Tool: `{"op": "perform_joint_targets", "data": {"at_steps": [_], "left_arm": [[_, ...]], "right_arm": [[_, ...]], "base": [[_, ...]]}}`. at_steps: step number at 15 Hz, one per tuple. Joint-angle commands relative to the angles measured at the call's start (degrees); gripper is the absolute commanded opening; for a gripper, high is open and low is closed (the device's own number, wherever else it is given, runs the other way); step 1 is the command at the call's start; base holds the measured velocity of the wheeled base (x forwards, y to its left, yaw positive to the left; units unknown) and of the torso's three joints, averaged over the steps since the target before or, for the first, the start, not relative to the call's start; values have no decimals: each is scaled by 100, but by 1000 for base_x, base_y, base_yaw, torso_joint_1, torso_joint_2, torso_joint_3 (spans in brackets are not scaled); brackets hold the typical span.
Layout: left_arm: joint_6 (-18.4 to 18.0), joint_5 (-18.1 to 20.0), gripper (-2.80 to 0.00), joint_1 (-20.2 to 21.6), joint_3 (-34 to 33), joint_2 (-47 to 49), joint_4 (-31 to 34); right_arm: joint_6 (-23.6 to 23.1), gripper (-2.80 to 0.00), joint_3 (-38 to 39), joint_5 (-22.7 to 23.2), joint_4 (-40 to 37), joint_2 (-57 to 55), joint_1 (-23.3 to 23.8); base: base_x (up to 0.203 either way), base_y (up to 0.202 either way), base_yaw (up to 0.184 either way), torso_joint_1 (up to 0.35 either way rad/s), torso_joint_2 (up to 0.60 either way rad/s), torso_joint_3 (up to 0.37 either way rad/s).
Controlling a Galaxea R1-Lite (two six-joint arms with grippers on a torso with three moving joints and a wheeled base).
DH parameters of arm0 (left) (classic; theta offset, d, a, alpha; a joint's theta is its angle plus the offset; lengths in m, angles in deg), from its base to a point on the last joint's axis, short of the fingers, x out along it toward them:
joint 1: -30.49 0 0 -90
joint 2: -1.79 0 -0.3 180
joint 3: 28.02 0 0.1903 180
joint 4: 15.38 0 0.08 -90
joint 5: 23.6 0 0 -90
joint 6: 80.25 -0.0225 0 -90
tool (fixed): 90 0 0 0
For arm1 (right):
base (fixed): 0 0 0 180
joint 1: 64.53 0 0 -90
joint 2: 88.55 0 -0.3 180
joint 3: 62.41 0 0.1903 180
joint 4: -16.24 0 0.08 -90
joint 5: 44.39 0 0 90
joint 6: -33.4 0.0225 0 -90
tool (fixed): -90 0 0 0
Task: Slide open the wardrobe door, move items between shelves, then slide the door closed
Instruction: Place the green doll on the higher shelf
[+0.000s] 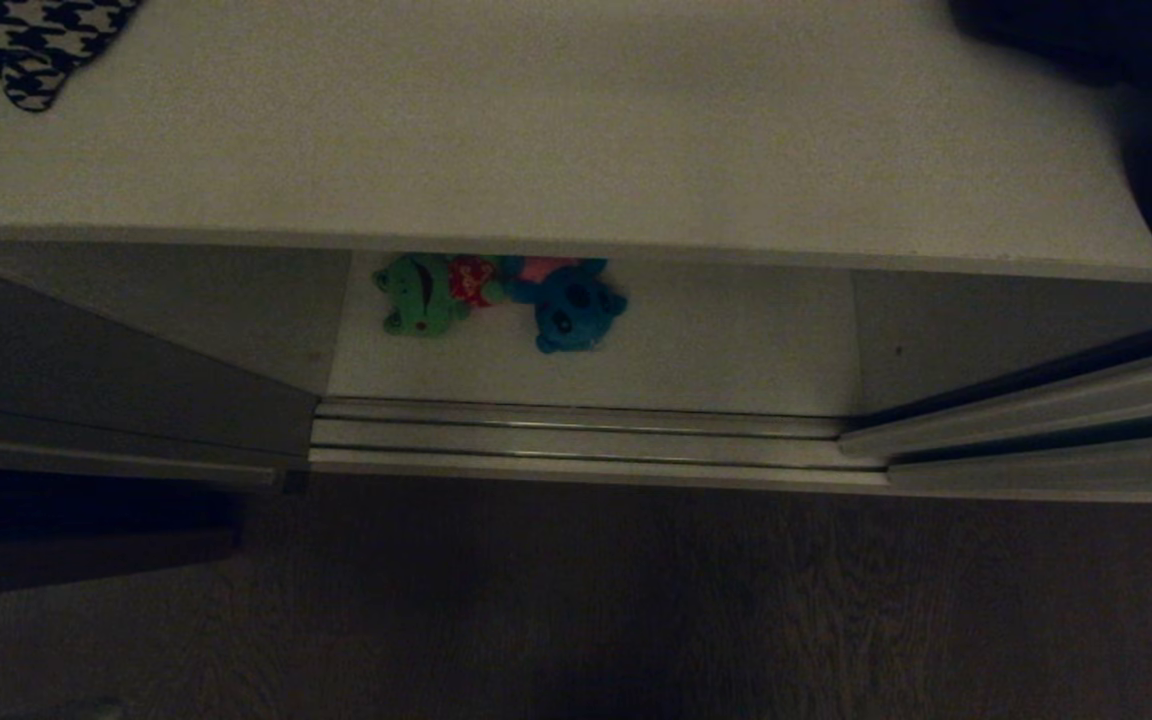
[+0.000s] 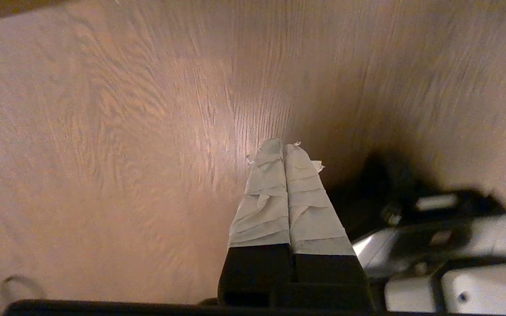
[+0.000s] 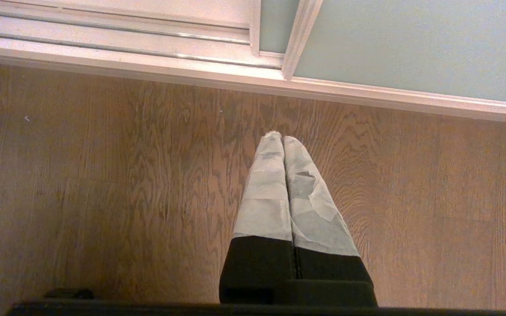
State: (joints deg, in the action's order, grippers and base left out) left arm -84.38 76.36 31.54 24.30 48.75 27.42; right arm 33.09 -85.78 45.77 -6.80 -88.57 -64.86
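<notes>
Upper shelf: wide white board across the top of the head view, its front edge running the full width.
On upper shelf: houndstooth bag at the upper left corner of the frame; black bag at the upper right, its shape hard to make out in the dark.
Lower shelf: white board below the upper one, mid-frame.
On lower shelf: green plush toy and teal-blue plush toy, just beside each other, left of centre, partly tucked under the upper shelf's edge.
Floor track: ribbed metal strip along the lower shelf's front.
Floor: dark wood-grain boards, bottom of frame.
</notes>
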Motion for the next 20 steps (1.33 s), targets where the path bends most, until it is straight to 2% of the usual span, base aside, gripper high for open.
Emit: {"op": "perform_joint_targets", "data": {"at_steps": [1,4,6,11,18,20], "left_arm": [[-184,37,-280,1,84,1080,-17],[-656,330,-280,-16,-56,1517,-19],[-702,458,-280,-67,-52,1680,-43],[-751,480,-280,-183,-49,2391,-260],[-674,487,-280,-197,-51,4115,-2632],[-462,489,-280,-227,-19,4431,-3343]], "right_arm": [[-4,-280,0,2,2,20,-2],[-4,-280,-6,2,2,20,-2],[-4,-280,0,2,2,20,-2],[-4,-280,0,2,2,20,-2],[-4,-280,0,2,2,20,-2],[-4,-280,0,2,2,20,-2]], "base": [[0,0,0,0,0,0],[0,0,0,0,0,0],[0,0,0,0,0,0],[0,0,0,0,0,0],[0,0,0,0,0,0],[0,0,0,0,0,0]]}}
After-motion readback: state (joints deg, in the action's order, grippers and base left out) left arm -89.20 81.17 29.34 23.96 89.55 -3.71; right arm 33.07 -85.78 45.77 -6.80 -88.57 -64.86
